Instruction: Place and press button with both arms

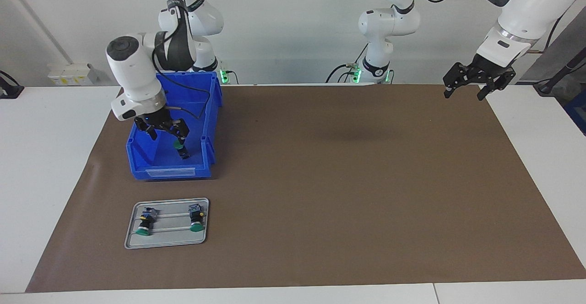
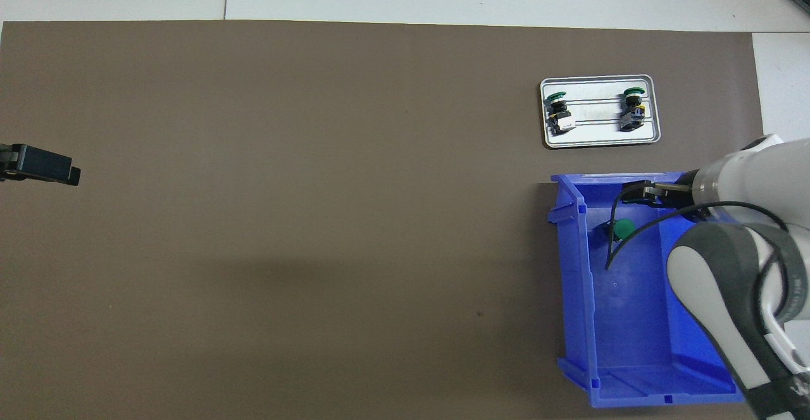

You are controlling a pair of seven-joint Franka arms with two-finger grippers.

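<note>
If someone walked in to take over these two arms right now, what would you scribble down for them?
Right gripper: down inside the blue bin, fingers apart, over a green-capped button in the bin; no grip on it.
Left gripper: open, waiting in the air above the left arm's end of the brown mat.
Grey tray, farther from the robots than the bin: two buttons lying on it.
Done: two buttons on the tray.
Left: bin button still to be placed; pressing not seen.
</note>
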